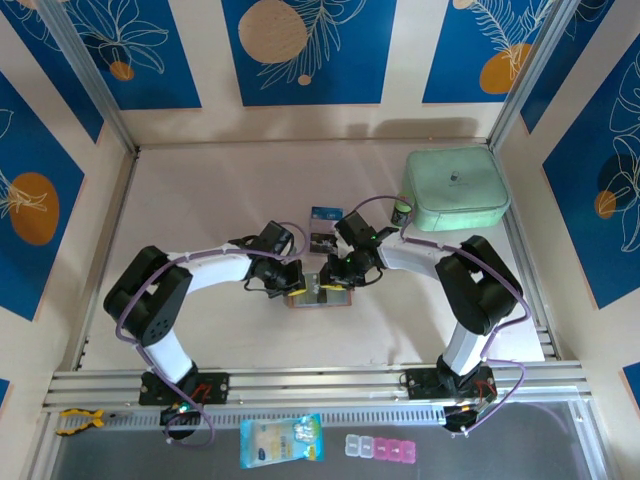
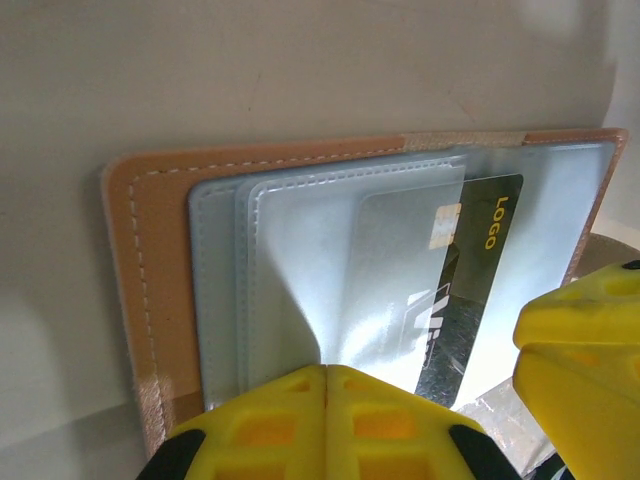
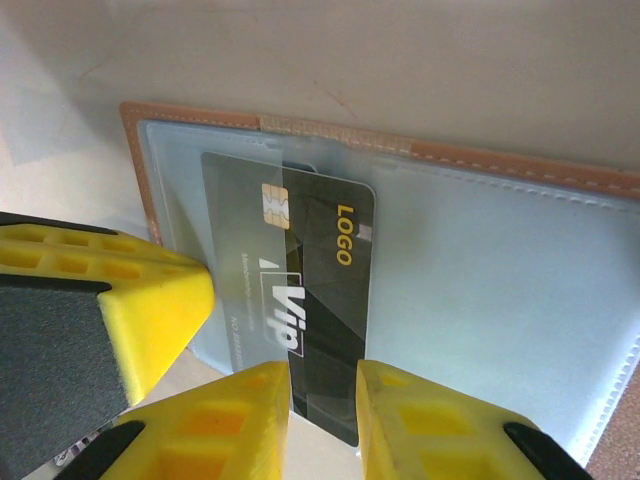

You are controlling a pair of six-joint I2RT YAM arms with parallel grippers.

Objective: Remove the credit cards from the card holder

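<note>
The card holder (image 2: pixel 150 250) is spread open mid-frame; the left gripper (image 2: pixel 325 378) is squeezed shut, the right gripper (image 3: pixel 323 385) held slightly open over a dark credit card (image 3: pixel 320 270).

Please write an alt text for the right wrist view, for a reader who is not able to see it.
A dark grey card marked LOGO and Vip sticks partly out of a clear pocket of the open tan card holder, lying on a pale table. The right hand, yellow fingers slightly apart, sits at its near end.
</note>
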